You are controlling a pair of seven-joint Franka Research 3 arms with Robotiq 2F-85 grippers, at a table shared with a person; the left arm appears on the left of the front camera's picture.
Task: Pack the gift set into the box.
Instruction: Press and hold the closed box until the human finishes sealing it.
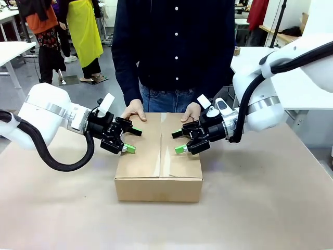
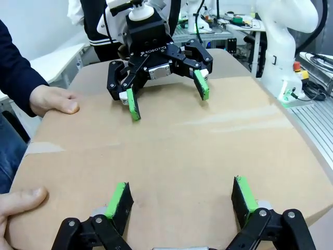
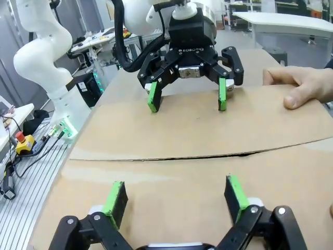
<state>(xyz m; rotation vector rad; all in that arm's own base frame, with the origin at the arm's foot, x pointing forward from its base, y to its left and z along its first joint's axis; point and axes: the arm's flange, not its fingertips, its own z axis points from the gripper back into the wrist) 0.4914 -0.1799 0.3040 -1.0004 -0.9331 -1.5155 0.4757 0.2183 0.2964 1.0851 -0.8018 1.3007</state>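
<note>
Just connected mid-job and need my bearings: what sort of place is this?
Probably a robotics lab or workshop: a red emergency-stop button beside an aluminium-rail base, white worktables behind the person, and a bench cluttered with gear.

Front view across table (image 1: 260, 219) at person (image 1: 174, 47), close wrist views share box (image 1: 156, 156)

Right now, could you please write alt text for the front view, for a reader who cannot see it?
A brown cardboard box with its flaps shut sits centrally, a person's hands resting on its far edge. The left arm and right arm reach over its top from either side, jaws open.
</note>
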